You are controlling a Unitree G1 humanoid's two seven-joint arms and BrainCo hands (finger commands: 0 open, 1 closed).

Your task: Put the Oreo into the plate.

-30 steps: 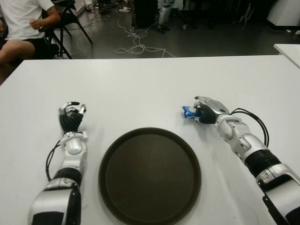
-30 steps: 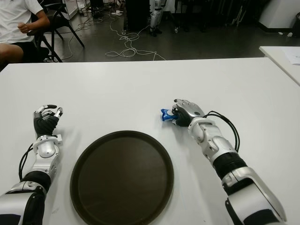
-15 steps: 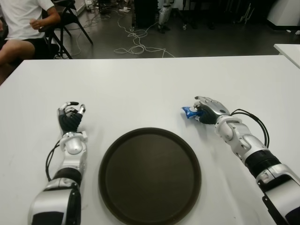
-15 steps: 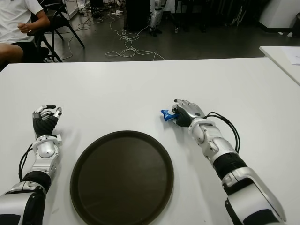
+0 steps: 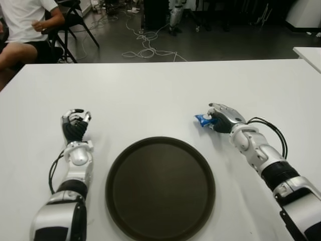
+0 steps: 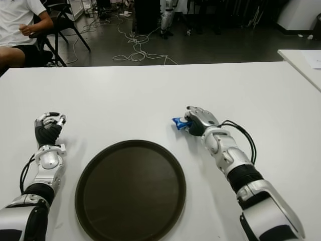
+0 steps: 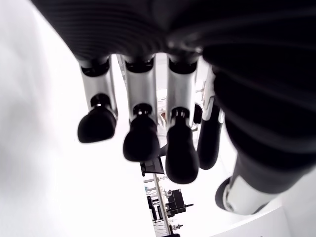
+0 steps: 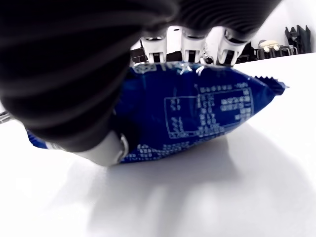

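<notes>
Count on the white table (image 5: 165, 90): one round dark plate (image 5: 160, 188); one blue Oreo packet (image 5: 204, 120); two robot hands, i.e. one left hand (image 5: 75, 125) and one right hand (image 5: 223, 116). Right wrist view confirms a single packet. Second white table (image 5: 308, 54), one, partly in view at far right. Background floor: one seated person (image 5: 22, 25), partly in frame; at least one dark folding chair (image 5: 72, 15); loose white cables (image 5: 145, 47), number cannot be told.
</notes>
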